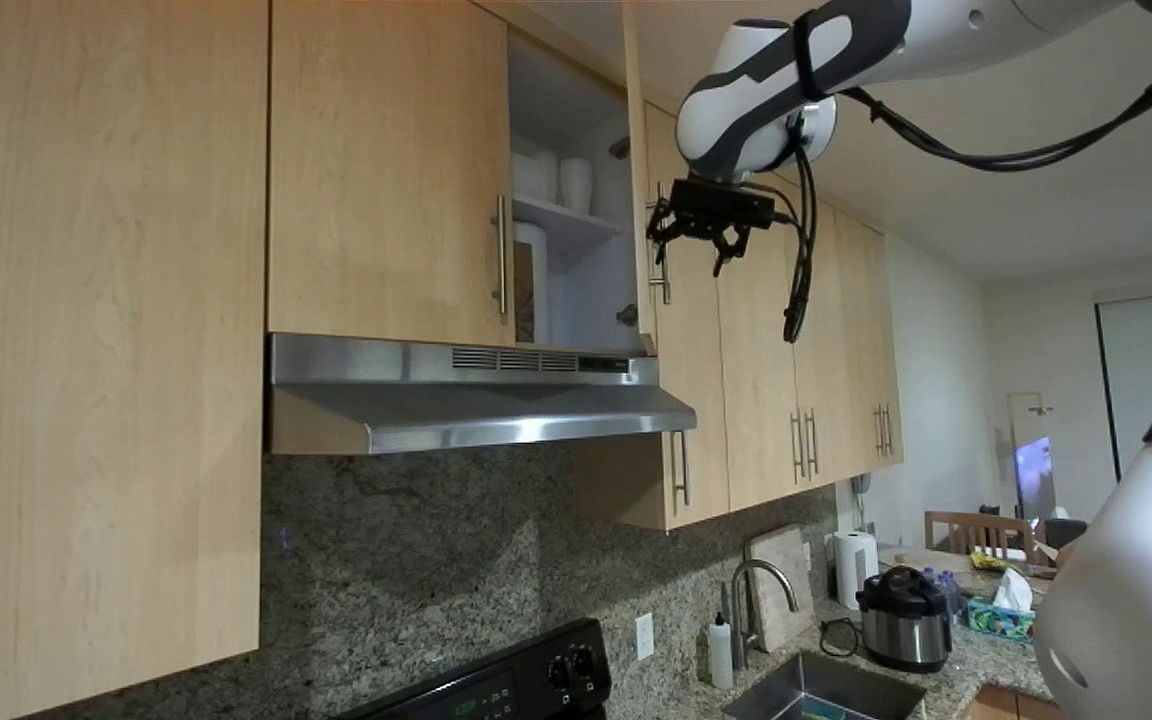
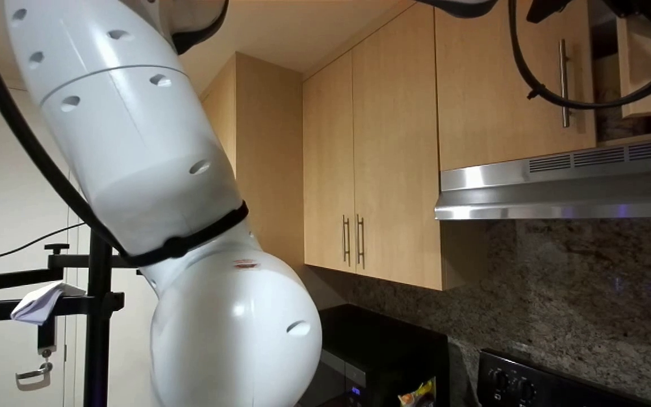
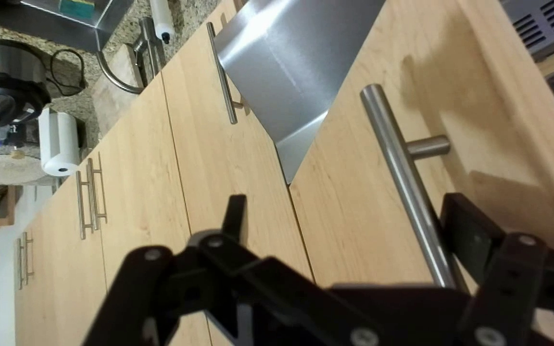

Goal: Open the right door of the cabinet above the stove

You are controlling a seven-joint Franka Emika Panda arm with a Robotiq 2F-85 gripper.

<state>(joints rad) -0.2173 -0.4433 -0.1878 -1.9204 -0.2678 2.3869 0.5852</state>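
Just beside the gripper, the right door of the two-door maple cabinet stands open in both exterior views. In the wrist view, its metal bar handle shows between the spread fingers, right by one fingertip; whether finger and bar touch cannot be told. Past the door from the gripper, white cylindrical items sit on a shelf, and the twin door is closed. Below the gripper juts the stainless-steel range hood; farther down is the black stove, partly in view. Above is the robot arm.
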